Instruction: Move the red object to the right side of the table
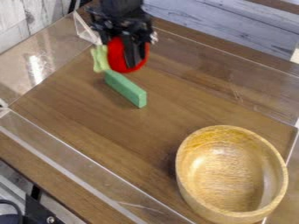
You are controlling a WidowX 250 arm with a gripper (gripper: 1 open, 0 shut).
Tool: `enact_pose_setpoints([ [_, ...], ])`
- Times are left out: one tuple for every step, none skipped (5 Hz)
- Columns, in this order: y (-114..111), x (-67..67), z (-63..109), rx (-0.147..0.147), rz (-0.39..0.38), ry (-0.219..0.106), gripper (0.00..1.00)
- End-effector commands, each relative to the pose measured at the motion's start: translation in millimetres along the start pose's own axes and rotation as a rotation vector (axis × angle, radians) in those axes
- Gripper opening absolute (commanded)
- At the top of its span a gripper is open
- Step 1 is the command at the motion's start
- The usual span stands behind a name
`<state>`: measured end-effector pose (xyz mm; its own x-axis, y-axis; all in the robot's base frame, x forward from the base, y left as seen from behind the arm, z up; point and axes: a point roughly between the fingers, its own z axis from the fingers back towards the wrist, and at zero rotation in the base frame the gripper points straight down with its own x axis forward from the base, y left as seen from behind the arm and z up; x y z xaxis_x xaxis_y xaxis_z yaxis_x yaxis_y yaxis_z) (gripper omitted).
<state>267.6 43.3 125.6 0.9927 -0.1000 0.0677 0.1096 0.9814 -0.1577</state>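
The red object (128, 54), a small round toy fruit with a green leafy bit (100, 59) at its left, hangs in the air above the table (82, 122) near the back left. My black gripper (126, 48) comes down from the top and is shut on the red object. The fruit hovers just above the upper end of the green block (125, 88). The fingertips partly hide the fruit.
A green rectangular block lies diagonally at the centre left. A large wooden bowl (232, 172) stands at the front right. Low clear acrylic walls (222, 52) edge the tabletop, with a clear bracket at the back left corner.
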Motion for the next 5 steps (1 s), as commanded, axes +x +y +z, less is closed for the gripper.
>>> enact_pose_setpoints([
  [7.3, 1.5, 8.2, 0.017, 0.040, -0.030, 0.00],
  [16.8, -0.3, 9.6, 0.025, 0.084, -0.033, 0.00],
  [15.8, 3.8, -4.9, 0.022, -0.001, -0.017, 0.00],
  [13.3, 7.8, -21.4, 0.018, -0.082, -0.003, 0.00],
  [5.8, 6.3, -38.5, 0.014, -0.042, -0.007, 0.00],
])
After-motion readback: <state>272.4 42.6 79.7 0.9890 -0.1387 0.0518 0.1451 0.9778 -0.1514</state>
